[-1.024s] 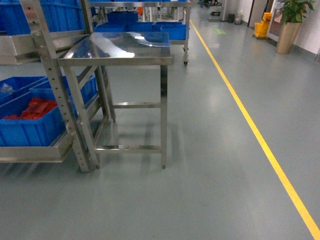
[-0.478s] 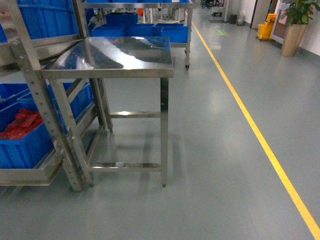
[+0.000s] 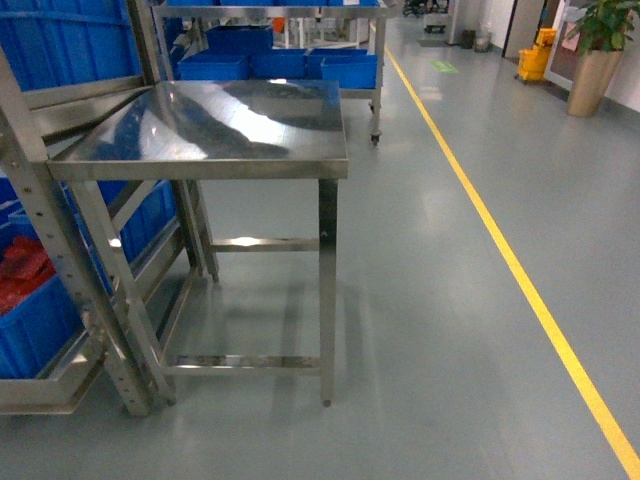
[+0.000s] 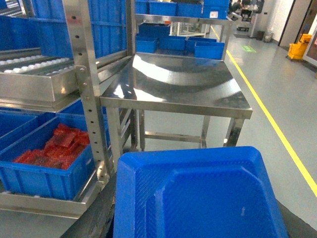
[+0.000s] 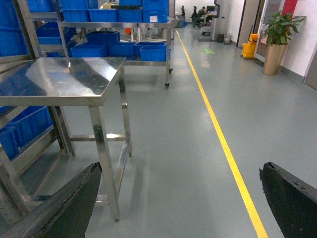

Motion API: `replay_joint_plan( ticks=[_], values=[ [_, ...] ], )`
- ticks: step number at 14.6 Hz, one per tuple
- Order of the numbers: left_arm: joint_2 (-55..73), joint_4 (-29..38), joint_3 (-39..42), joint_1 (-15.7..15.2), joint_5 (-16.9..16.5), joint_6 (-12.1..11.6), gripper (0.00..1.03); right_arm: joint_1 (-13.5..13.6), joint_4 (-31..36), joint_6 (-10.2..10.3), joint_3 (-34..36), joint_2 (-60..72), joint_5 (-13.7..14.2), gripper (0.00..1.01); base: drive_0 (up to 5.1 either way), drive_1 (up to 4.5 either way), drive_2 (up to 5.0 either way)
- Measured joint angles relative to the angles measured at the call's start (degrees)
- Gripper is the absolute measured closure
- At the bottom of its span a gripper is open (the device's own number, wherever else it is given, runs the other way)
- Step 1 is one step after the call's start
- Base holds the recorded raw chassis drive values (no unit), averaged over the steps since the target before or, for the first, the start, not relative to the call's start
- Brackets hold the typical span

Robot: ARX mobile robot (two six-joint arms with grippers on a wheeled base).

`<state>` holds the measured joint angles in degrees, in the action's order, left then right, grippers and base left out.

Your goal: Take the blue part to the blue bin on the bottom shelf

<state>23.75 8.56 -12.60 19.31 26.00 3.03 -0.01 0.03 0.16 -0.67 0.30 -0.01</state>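
Right claw first: its two dark fingers sit at the far corners of the right wrist view, so the claw is spread wide with nothing between them. Ahead of it and off to its left is the steel worktop, bare and shiny. Right of the worktop there is only floor and the yellow line.

Over to the left arm. A blue tray fills the bottom of the left wrist view, close under the camera. The left claw behind it is stopped partly open, so it most likely holds that tray. We cannot say whether the tray is the blue part. Nothing else here reads clearly as one.

Beyond the tray is the worktop again, and left of the worktop a rack post. Left of that post, low down, is the bottom shelf. A blue bin sits on it below worktop height, with red pieces heaped inside.

In the head view the bin only shows at the left edge, left of the worktop and beneath its level. Neither arm shows there.

So the move turns on this: the bin lies low and to the left of the worktop, on the left arm's side, well apart from the right claw. By our reading the left arm is nearer. It would need to go down and left, past the post, to get over the bin.
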Motion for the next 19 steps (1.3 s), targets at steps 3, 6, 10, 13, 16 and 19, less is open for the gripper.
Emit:
replay_joint_plan(
  ticks=[3,6,10,13,16,19],
  values=[
    [0.0,-0.1,0.0,0.0,0.0,0.0,0.59,0.0,-0.3,0.0,0.0,0.0,0.0,0.03,0.0,4.24,-4.2],
    [0.0,-0.1,0.0,0.0,0.1,0.0,0.59,0.0,-0.3,0.0,0.0,0.0,0.0,0.03,0.0,4.24,-4.2],
    [0.0,0.0,0.0,0.0,0.0,0.0,0.59,0.0,-0.2,0.0,0.0,0.0,0.0,0.03,0.0,4.24,-4.2],
    [0.2,-0.2,0.0,0.0,-0.1,0.0,0.59,0.0,-0.3,0.0,0.0,0.0,0.0,0.03,0.0,4.24,-4.2],
    [0.2,-0.2,0.0,0.0,-0.1,0.0,0.59,0.0,-0.3,0.0,0.0,0.0,0.0,0.03,0.0,4.24,-4.2],
    [0.1,-0.2,0.0,0.0,0.0,0.0,0.59,0.0,-0.3,0.0,0.0,0.0,0.0,0.03,-1.6,3.35,-1.7]
  ],
)
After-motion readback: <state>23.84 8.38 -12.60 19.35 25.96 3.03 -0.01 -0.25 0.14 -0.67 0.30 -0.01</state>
